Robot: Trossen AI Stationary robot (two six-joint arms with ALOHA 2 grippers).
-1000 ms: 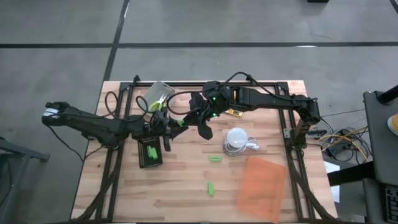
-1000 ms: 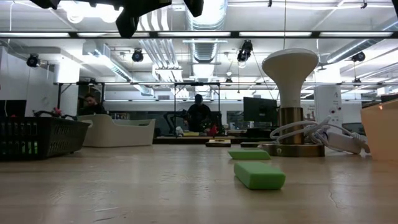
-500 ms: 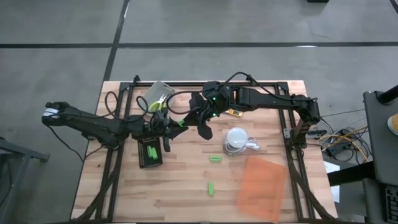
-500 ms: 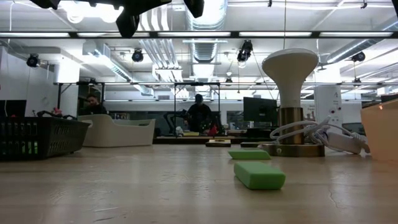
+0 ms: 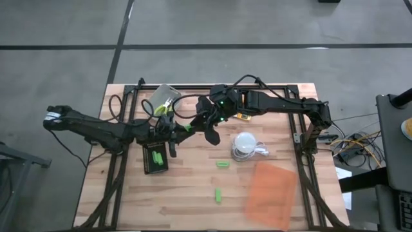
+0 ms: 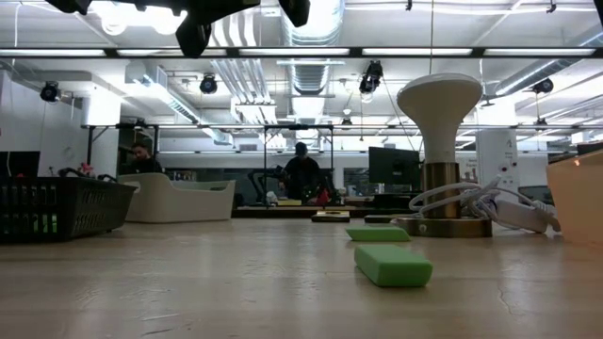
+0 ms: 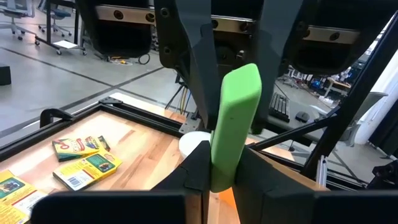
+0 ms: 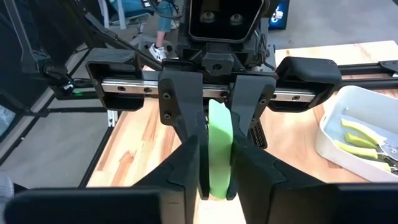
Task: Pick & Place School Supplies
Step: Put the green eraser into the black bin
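Mid-air handoff above the table (image 5: 193,193), just past the black tray (image 5: 155,158): left gripper (image 7: 211,177) and right gripper (image 8: 214,180) face each other tip to tip, both pinching opposite ends of one green stick (image 7: 235,124). Two more green sticks (image 5: 223,164) lie loose on the wood near the lamp (image 5: 244,145), orange sheet (image 5: 270,190) beside them. Crayon boxes (image 7: 87,163) flat on the table, pliers (image 8: 364,134) in the white bin (image 8: 348,146)
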